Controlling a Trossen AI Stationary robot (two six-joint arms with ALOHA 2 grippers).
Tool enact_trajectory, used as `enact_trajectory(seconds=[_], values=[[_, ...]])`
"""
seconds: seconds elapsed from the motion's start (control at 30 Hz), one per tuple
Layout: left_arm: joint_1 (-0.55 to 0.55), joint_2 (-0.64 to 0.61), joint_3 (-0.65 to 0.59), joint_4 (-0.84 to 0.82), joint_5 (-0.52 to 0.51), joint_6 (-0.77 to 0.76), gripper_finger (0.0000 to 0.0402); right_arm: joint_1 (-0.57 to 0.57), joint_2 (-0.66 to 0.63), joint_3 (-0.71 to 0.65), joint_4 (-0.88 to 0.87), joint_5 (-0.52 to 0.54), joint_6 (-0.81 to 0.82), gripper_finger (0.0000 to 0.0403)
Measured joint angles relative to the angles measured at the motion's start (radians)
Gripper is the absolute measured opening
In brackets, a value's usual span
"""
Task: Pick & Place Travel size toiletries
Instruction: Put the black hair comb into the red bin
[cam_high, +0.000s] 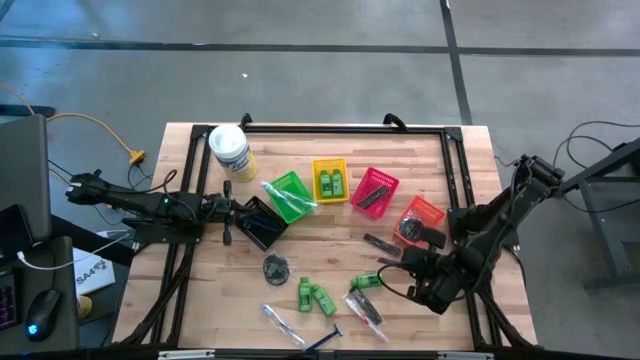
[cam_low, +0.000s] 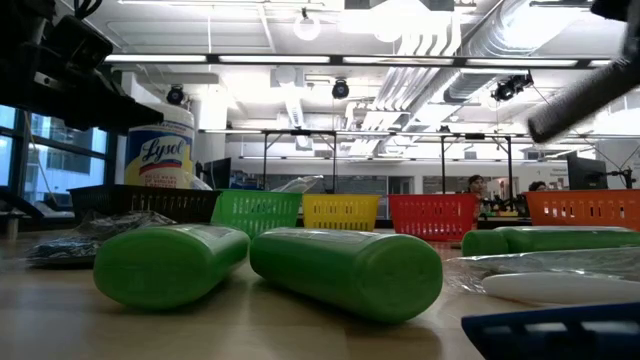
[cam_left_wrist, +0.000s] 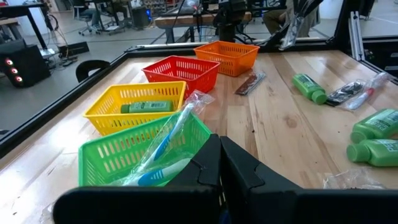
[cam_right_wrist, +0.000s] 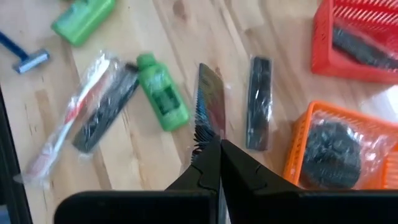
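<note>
Toiletries lie scattered on the wooden table: green bottles (cam_high: 314, 295), a dark coiled bundle (cam_high: 277, 267), a wrapped toothbrush (cam_high: 280, 322), a blue razor (cam_high: 325, 340) and a wrapped comb (cam_high: 382, 243). My right gripper (cam_right_wrist: 214, 144) hangs over the near right part of the table (cam_high: 398, 262), shut on a black comb (cam_right_wrist: 208, 102) in clear wrap. The comb reaches out between a green bottle (cam_right_wrist: 163, 93) and the lying comb (cam_right_wrist: 258, 102). My left gripper (cam_left_wrist: 219, 158) is shut on nothing and waits beside the black basket (cam_high: 262, 222) at the left. My right gripper pinches the black comb by one end (cam_right_wrist: 204, 129) between its two fingers. The fingers slant downward from the table's right near side and lie along the comb. The comb sticks out past the fingertips, held above the table top.
A row of baskets crosses the table's middle: green (cam_high: 290, 195) with wrapped toothbrushes, yellow (cam_high: 330, 180) with green bottles, red (cam_high: 375, 190) with a comb, orange (cam_high: 420, 218) with a dark coil. A white tub (cam_high: 230, 150) stands at the far left.
</note>
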Motion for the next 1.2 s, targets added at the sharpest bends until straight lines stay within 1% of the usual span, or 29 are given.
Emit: enact_trajectory(seconds=[0.23, 0.43, 0.67, 0.73, 0.87, 1.2], values=[[0.0, 0.0, 0.0, 0.0, 0.0, 0.0, 0.0, -0.073, 0.0, 0.033, 0.0, 0.001, -0.085, 0.0002], [0.0, 0.0, 0.0, 0.0, 0.0, 0.0, 0.0, -0.125, 0.0, 0.038, -0.009, -0.002, -0.124, 0.0002], [0.0, 0.0, 0.0, 0.0, 0.0, 0.0, 0.0, -0.208, -0.006, 0.038, -0.041, 0.058, -0.15, 0.0002], [0.0, 0.0, 0.0, 0.0, 0.0, 0.0, 0.0, -0.24, -0.019, 0.038, -0.062, 0.084, -0.142, 0.0002], [0.0, 0.0, 0.0, 0.0, 0.0, 0.0, 0.0, -0.316, -0.05, 0.038, -0.103, 0.096, -0.146, 0.0002], [0.0, 0.0, 0.0, 0.0, 0.0, 0.0, 0.0, -0.523, -0.074, 0.039, -0.102, 0.102, -0.292, 0.0002]])
